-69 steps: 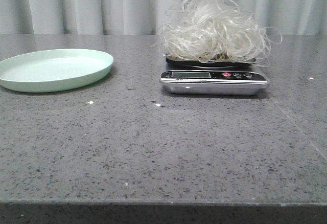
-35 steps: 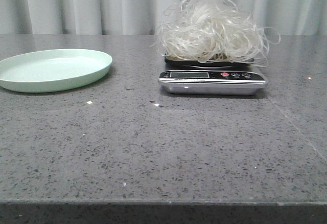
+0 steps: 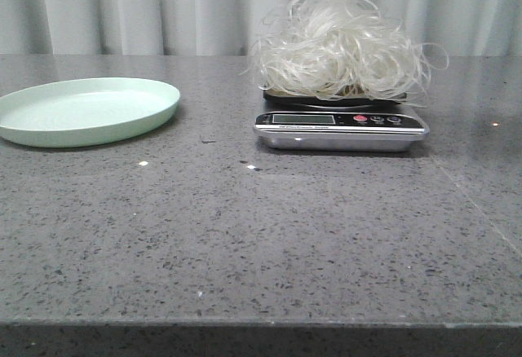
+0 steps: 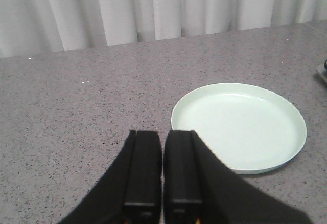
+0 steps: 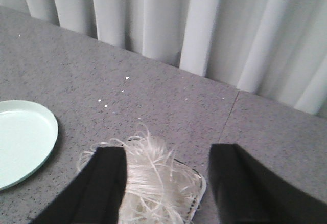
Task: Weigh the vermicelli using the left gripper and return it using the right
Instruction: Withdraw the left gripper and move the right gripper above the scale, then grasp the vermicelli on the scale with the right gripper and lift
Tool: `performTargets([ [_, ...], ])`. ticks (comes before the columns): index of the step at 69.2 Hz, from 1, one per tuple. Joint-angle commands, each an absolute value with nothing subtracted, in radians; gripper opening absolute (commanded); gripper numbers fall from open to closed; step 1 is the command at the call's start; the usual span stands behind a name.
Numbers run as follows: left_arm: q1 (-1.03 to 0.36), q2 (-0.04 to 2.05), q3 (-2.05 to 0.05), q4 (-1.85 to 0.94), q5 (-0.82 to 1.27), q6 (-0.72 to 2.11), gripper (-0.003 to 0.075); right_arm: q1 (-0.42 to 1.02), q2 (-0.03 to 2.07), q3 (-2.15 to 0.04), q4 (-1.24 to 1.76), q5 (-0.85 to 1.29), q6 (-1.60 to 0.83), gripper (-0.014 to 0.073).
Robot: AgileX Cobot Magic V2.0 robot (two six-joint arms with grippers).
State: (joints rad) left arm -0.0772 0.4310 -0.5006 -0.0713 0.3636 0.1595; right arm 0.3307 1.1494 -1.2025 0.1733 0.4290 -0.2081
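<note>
The vermicelli [image 3: 338, 47], a fluffy whitish tangle, overhangs the scale [image 3: 341, 129].

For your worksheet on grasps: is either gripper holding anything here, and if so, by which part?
Nothing is held. The left gripper is shut and empty near the plate; the right gripper is open above the vermicelli on the scale.

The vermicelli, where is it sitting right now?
In the front view the vermicelli is piled on the kitchen scale, right of centre, with the pale green plate empty at the table's left.
</note>
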Motion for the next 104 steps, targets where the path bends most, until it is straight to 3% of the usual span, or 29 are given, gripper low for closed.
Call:
performTargets([
  [1,-0.075,0.434,-0.526,-0.076,0.285,0.15,0.0136,0.359,1.207,-1.258,0.17,0.375,-0.218,0.0603],
  [32,-0.075,0.434,-0.526,-0.076,0.285,0.15,0.0136,0.377,1.505,-1.259,0.173,0.4,-0.218,0.0613],
  [54,-0.075,0.434,-0.526,-0.076,0.287,0.15,0.0136,0.376,1.603,-1.259,0.173,0.417,-0.218,0.0608],
  [63,-0.075,0.434,-0.526,-0.076,0.289,0.15,0.0136,0.376,1.603,-1.261,0.173,0.417,-0.218,0.0491],
  [75,-0.075,0.434,-0.526,-0.076,0.289,0.15,0.0136,0.376,1.6,-1.279,0.173,0.439,-0.218,0.0137],
  [104,-0.075,0.434,-0.526,-0.076,0.293,0.15,0.0136,0.376,1.501,-1.398,0.173,0.49,-0.218,0.015],
])
